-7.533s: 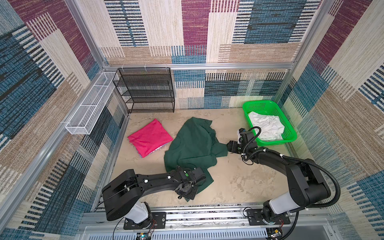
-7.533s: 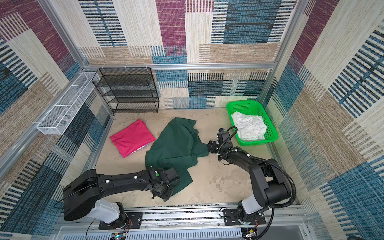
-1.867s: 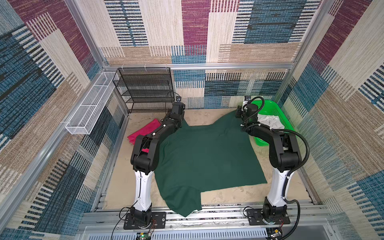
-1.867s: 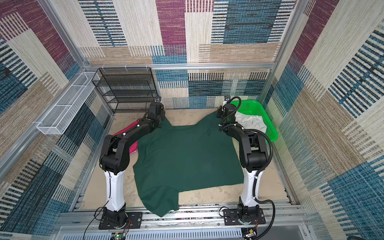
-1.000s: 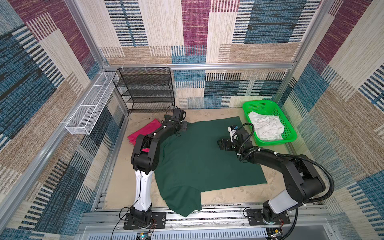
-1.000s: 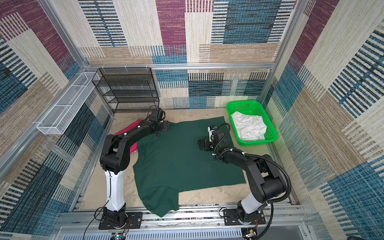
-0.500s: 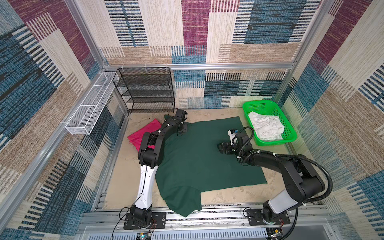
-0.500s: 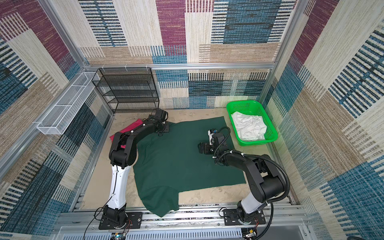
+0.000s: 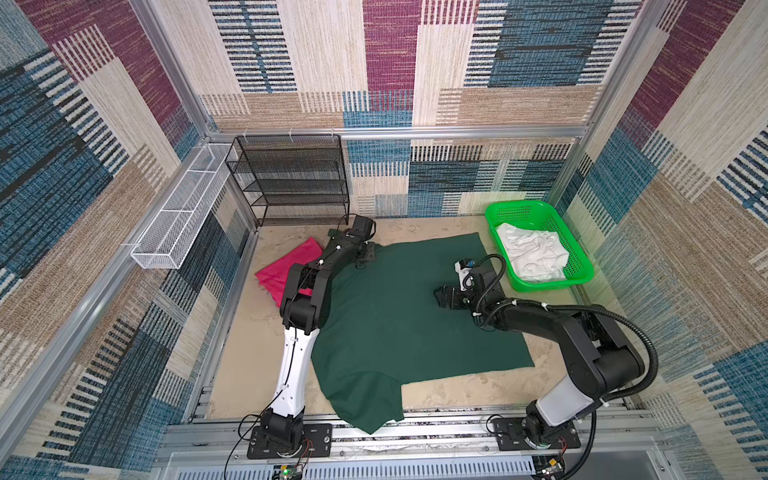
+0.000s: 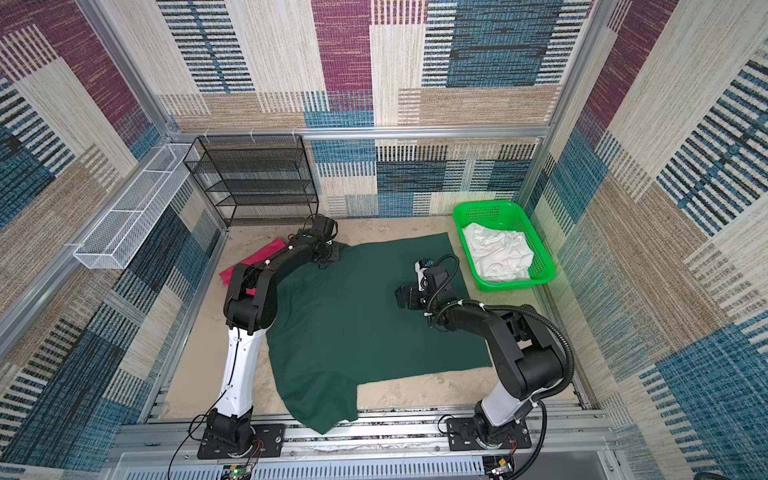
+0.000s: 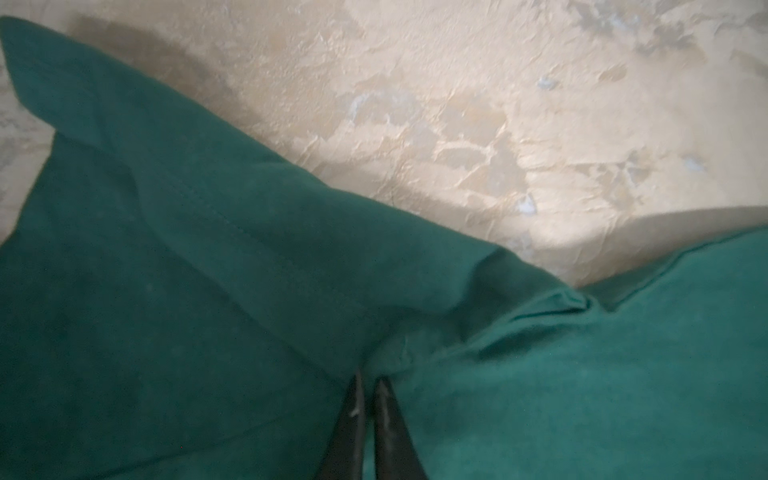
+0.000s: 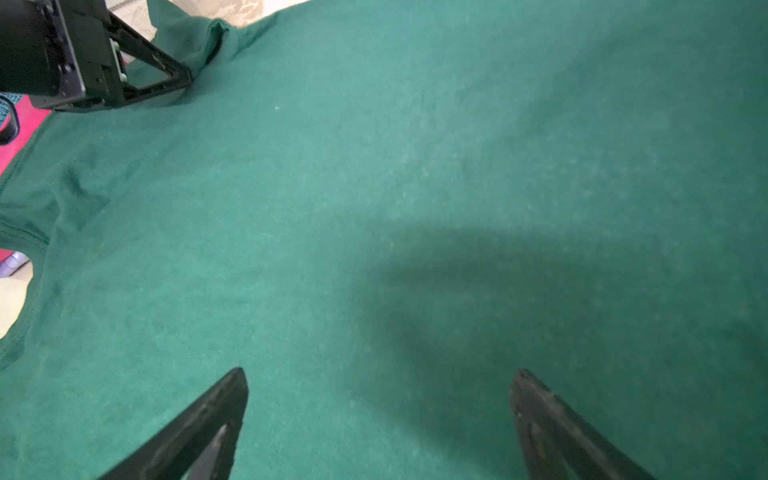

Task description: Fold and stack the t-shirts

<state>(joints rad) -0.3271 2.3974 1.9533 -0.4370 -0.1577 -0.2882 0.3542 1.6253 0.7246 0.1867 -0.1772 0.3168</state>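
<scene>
Left wrist view | left tool [image 11: 370, 375] pinching green t-shirt [image 11: 208, 311] edge | right tool [image 12: 380, 370] spread wide, empty, over same shirt

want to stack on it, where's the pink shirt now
In both top views the pink t-shirt lies back left, in front of the black wire rack, beside the dark green t-shirt and partly hidden by the left arm.
</scene>
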